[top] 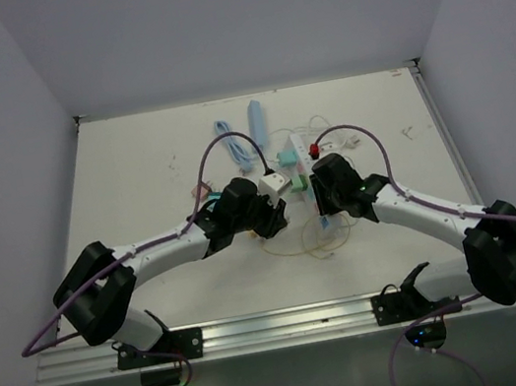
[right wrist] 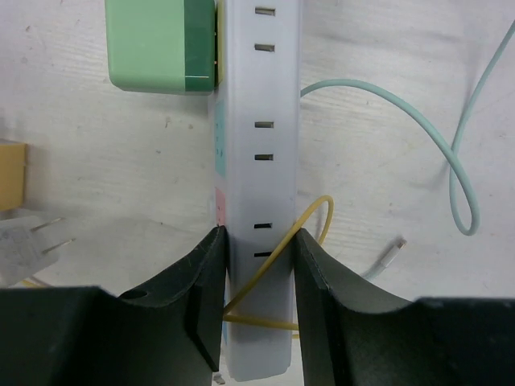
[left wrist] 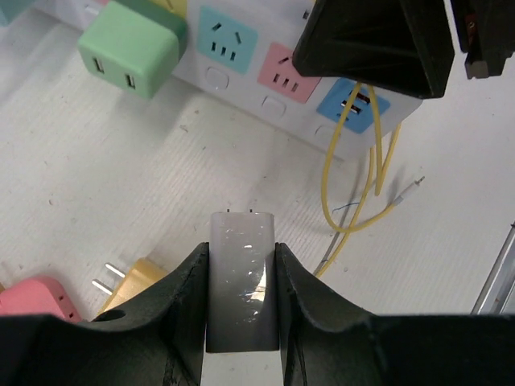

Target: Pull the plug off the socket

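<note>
The long white power strip [right wrist: 259, 96] runs up the middle of the right wrist view, and my right gripper [right wrist: 257, 237] is shut on its near end. In the left wrist view the strip [left wrist: 241, 76] shows teal, pink and blue outlets. My left gripper [left wrist: 243, 249] is shut on a white plug [left wrist: 243, 297], which is held off the strip with its two prongs bare and pointing at it. The plug also shows in the top view [top: 272, 181] and the right wrist view [right wrist: 24, 241]. A green plug [left wrist: 129, 47] sits in the strip [top: 302, 145].
A pink plug [left wrist: 32, 296] and a yellow plug [left wrist: 137, 280] lie loose on the table beside my left gripper. A thin yellow cable [left wrist: 354, 185] loops over the strip's end. A pale teal cable [right wrist: 451, 153] lies to the right. A light-blue coiled cable [top: 226, 138] lies at the back.
</note>
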Robot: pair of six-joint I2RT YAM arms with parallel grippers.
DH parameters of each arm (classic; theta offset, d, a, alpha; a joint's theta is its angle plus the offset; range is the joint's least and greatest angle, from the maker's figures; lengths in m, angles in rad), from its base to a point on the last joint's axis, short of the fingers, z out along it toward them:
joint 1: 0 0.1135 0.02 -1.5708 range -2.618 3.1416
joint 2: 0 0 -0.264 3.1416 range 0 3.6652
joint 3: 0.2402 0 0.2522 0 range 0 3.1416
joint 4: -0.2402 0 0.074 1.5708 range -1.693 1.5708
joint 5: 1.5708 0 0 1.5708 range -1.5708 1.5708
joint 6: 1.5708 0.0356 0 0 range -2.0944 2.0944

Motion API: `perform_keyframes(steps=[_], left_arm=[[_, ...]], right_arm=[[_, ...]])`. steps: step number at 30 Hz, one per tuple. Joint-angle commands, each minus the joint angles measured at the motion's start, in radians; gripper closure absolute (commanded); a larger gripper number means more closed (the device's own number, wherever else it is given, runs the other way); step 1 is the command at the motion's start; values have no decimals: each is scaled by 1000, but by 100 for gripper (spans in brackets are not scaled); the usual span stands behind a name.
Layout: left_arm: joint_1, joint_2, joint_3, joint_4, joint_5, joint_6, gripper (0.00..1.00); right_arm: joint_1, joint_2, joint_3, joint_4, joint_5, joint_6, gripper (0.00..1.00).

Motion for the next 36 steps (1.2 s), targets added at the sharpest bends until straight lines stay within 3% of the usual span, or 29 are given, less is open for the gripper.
perform_keyframes(steps=[1,7,10,15,19,20,22,36], left_arm=[[2,-57,30,-35,-31,-29,100],[112,-98,-91,36,-14,-196,100],[213,-77,-157,73,50,-292,88],[264,-54,-177,85,54,-386,67],[287,-68,-176,85,55,-458,41],[299,-81,-170,83,58,-489,29],[309,-94,-154,71,57,-518,18],[304,-31,22,83,126,-828,11]], right_arm=[[-5,14,-6,-119,108,-9,100],[-5,-43,-29,-72,-18,0,100],[-5,-81,-48,-21,-81,17,100],[-5,-118,-71,36,-150,42,100],[-5,-135,-89,76,-171,68,100],[-5,-137,-97,86,-176,74,100],[-5,-143,-102,94,-182,81,100],[-2,-192,-163,189,-193,164,100]])
